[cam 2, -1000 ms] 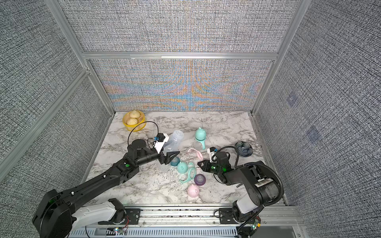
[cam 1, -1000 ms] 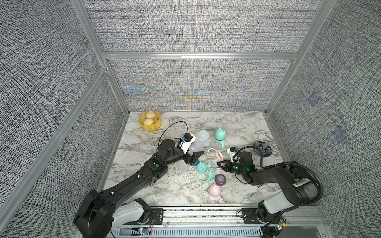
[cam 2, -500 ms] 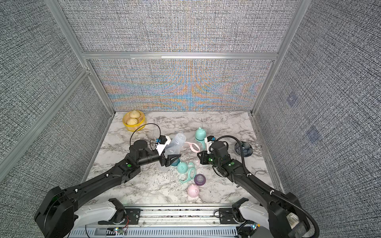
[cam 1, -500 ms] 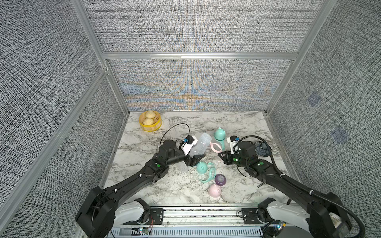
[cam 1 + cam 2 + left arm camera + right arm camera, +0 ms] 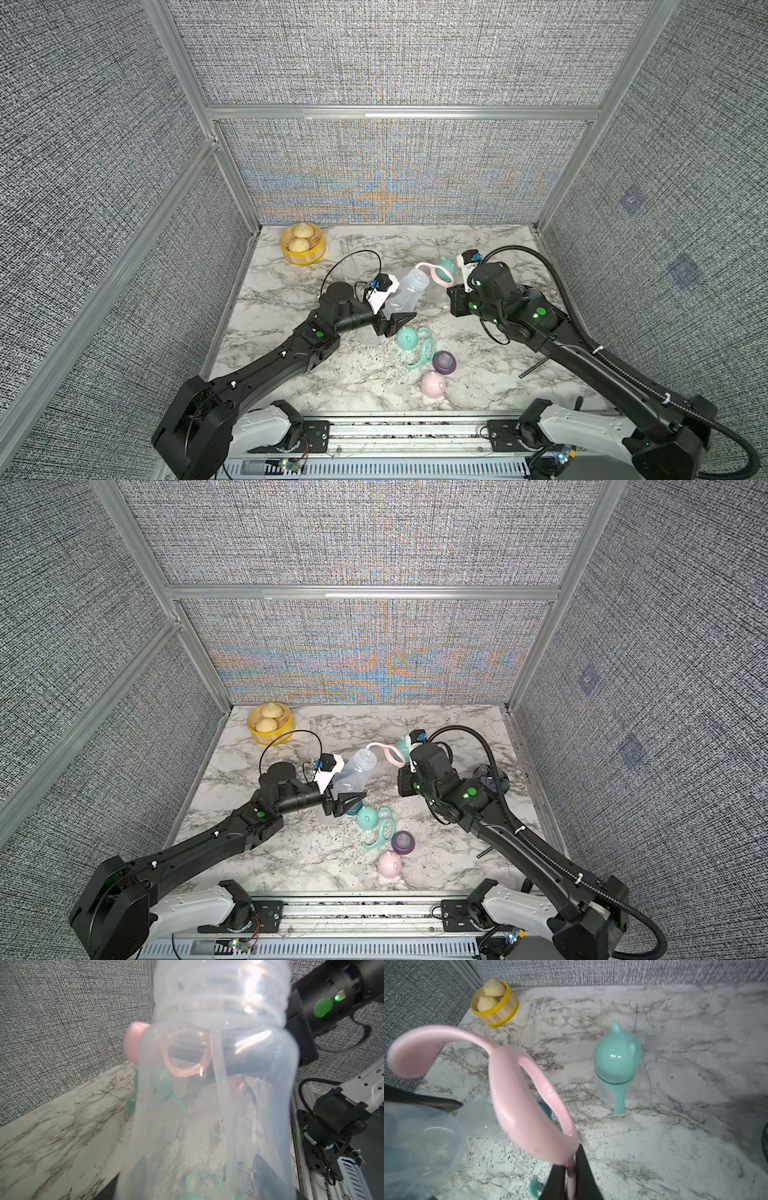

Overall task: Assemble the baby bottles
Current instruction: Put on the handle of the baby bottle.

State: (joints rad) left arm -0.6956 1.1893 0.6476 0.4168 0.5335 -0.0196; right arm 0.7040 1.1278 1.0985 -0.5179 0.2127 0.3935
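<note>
you're holding the clear bottle (image 5: 406, 290) tilted up over the worktop (image 5: 353, 257) w/ the left gripper (image 5: 395, 324), part open round its base. right gripper's (image 5: 571, 1169) pinching tight on the pink handle (image 5: 517, 1093), near the bottle's neck. next, prob: lining the ring up over that neck.

Looking at a marble-veined tabletop (image 5: 357, 386). Finding a yellow basket (image 5: 302, 250) of buns (image 5: 300, 237) sitting in the far left corner and a mint-capped bottle (image 5: 616, 1057) standing upright near the back. Noting, toward the front, a mint dome cap (image 5: 406, 337) touching a mint handle (image 5: 423, 353), a purple collar (image 5: 444, 362) just beside it and a pink dome cap (image 5: 433, 383) nearer the front edge. Making out a thin dark rod (image 5: 531, 370) at the right and, mostly hidden, possibly a dark bowl (image 5: 503, 780).
</note>
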